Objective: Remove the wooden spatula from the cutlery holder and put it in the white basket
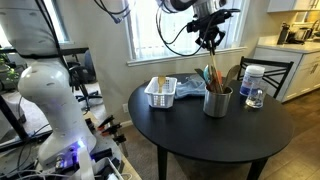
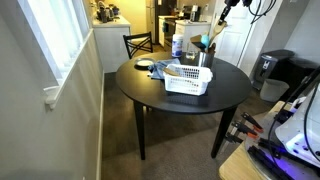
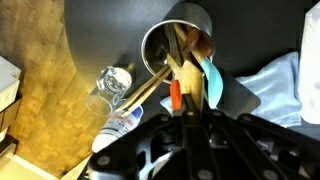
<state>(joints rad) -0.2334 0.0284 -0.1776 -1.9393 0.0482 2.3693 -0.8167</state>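
Observation:
The grey cutlery holder (image 1: 217,101) stands on the round black table, holding several utensils; it also shows in an exterior view (image 2: 204,58) and in the wrist view (image 3: 180,40). The pale wooden spatula (image 3: 187,80) rises out of it, its lower end still inside the cup. My gripper (image 3: 192,108) is shut on the spatula's head, directly above the cup (image 1: 210,38). Darker wooden spoons (image 3: 150,88), a red utensil (image 3: 175,96) and a light blue one (image 3: 213,85) lean in the same cup. The white basket (image 1: 161,92) sits apart from the cup on the table (image 2: 188,80).
A blue cloth (image 1: 190,87) lies between basket and cup. A white tub with blue label (image 1: 253,79) and a small clear glass (image 1: 254,98) stand beside the cup. A dark chair (image 1: 270,70) is behind the table. The robot's white base (image 1: 50,100) is near the table's edge.

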